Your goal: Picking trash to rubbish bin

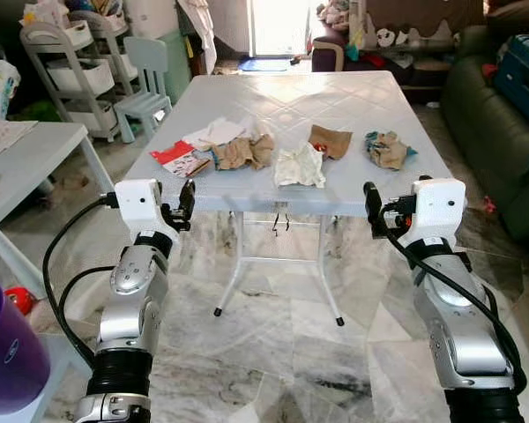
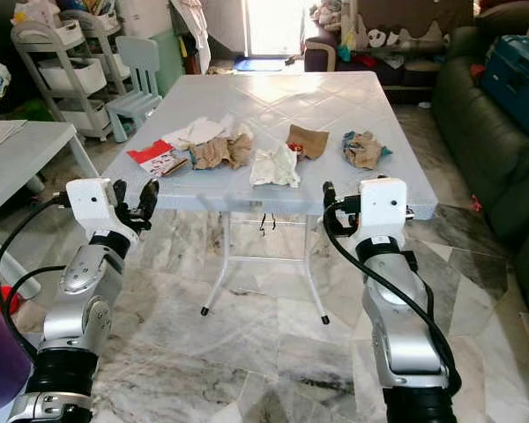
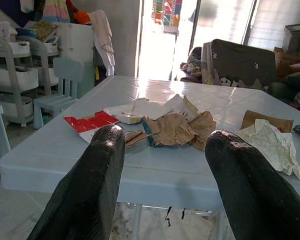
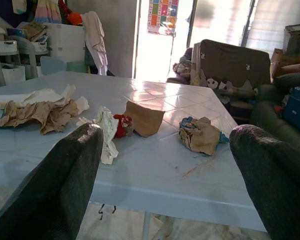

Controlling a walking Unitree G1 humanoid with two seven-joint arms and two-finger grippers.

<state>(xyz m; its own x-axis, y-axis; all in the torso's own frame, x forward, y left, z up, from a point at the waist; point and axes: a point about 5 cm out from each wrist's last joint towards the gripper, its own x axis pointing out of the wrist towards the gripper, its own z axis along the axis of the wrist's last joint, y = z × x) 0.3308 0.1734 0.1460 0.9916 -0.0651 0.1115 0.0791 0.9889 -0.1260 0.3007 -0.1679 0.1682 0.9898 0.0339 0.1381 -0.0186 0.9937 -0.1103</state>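
1. While both arms hover short of the table (image 1: 353,92), the trash row lies along its near edge, straight ahead.
2. Left gripper (image 1: 178,204): fingers spread, empty; brown crumple (image 1: 244,152) nearest.
3. Right gripper (image 1: 376,210): spread, empty; brown-and-blue wad (image 1: 387,149) just beyond it.

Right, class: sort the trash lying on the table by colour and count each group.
Brown crumpled paper: 3
White paper: 2
Red-and-white wrapper: 1
Total: 6, all lying on the table.
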